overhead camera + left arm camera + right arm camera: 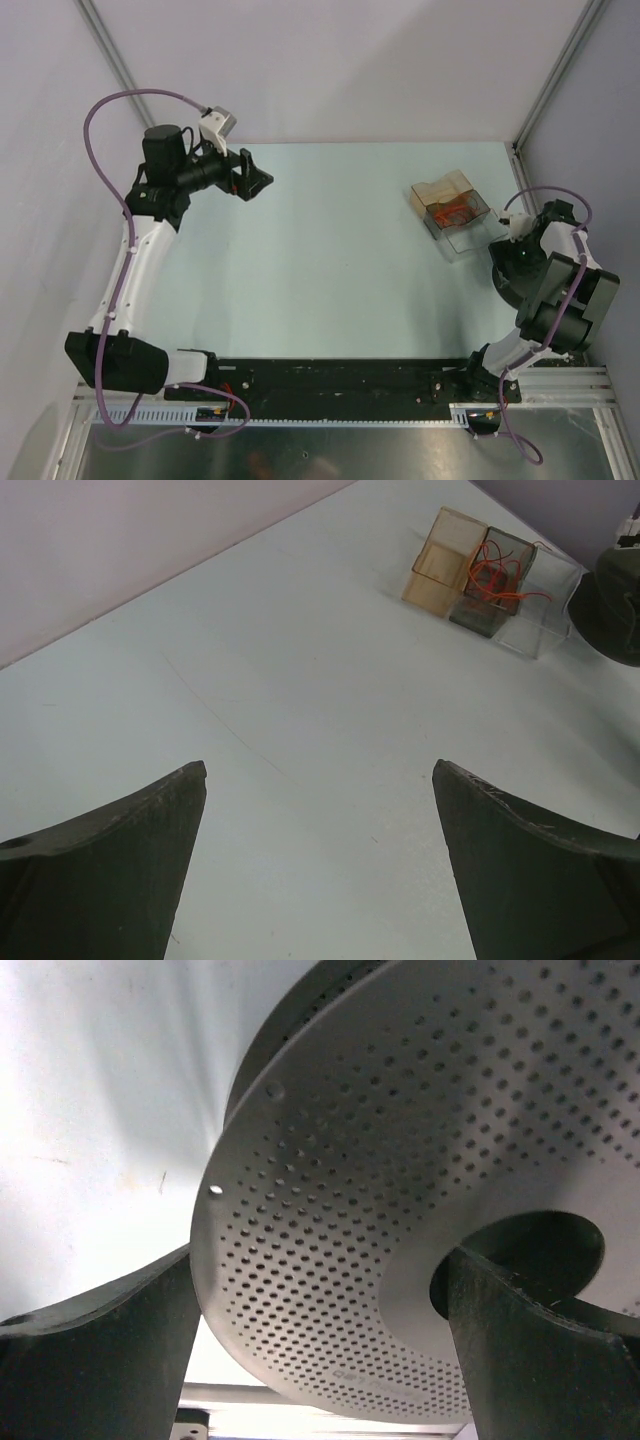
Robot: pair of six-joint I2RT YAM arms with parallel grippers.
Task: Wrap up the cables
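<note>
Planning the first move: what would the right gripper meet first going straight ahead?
The right gripper would meet the perforated grey disc, seemingly very close before its open jaws.

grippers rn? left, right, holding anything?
Left gripper: open, holding nothing.
Right gripper: open, with a perforated disc close in front of it; no grip visible.

Red-orange cables (492,570) sit in a box (440,565) with amber, smoky-grey and clear compartments. The surface (330,250) is pale mint. A grey disc (400,1210) carries a regular pattern of small holes. The arm wiring (150,93) is purple.
</note>
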